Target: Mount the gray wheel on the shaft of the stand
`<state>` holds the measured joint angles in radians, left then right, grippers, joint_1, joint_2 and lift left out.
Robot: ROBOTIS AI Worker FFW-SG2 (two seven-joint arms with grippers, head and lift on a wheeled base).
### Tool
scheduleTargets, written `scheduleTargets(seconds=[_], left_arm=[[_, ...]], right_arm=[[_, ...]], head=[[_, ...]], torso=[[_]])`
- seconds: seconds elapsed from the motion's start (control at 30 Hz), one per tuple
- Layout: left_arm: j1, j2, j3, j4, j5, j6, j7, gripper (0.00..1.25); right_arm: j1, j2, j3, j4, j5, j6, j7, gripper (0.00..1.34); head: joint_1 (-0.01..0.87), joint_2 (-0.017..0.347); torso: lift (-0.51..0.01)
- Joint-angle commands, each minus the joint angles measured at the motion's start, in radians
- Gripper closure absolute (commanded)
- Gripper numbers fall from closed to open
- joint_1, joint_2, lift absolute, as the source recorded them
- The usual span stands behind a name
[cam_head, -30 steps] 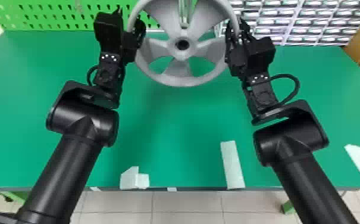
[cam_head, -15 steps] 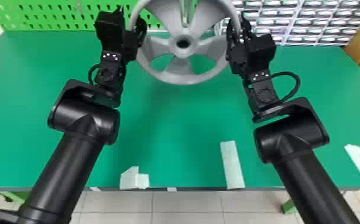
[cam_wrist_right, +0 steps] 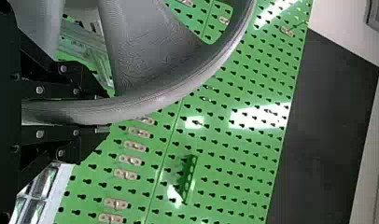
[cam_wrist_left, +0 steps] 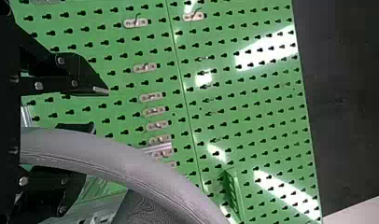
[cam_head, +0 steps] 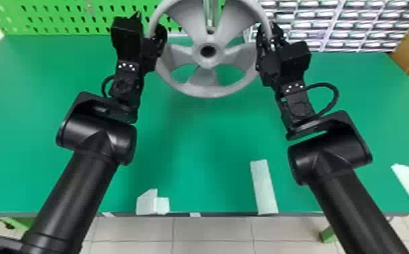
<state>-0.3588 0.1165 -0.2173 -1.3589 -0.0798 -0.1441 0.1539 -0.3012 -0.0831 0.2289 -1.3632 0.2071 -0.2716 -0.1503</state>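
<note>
- Right gripper (cam_wrist_right: 103, 113): one, closed on the wheel's rim.
- Left gripper (cam_wrist_left: 100, 109): one, fingers mostly shut, the rim between them, apparently clamped.
- Gray wheel (cam_head: 208, 90): one, spoked, raised above the table (cam_head: 200, 142) between both grippers.
- Hub hole (cam_head: 208, 51): dark; whether it lines up with the shaft, cannot tell.
- Stand post (cam_head: 210, 15): upright, seen past the spokes, beyond the hub.
- Handling note: the step appears to be alignment. Best done by supporting the left side evenly, squaring the wheel to the shaft, centring the hole, then pushing straight and gently; tilt could jam it.
</note>
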Motion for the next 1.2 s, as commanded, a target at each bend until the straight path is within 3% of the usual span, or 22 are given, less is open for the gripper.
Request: scheduleTargets(seconds=[0.0, 1.17], left_arm=[[-0.002, 0.0, 0.006, 0.006, -0.006, -0.008, 0.013, 0.87], [-0.048, -0.017, 0.038, 0.109, -0.006, -0.069, 0.027, 0.87]], right_arm=[[-0.004, 0.002, 0.001, 0.01, 0.0, -0.005, -0.008, 1.17], [-0.024, 0.003, -0.016, 0.052, 0.011, -0.02, -0.023, 1.17]], head=[[0.865, 0.052], [0.865, 0.052]], torso=[[-0.101], [-0.101]])
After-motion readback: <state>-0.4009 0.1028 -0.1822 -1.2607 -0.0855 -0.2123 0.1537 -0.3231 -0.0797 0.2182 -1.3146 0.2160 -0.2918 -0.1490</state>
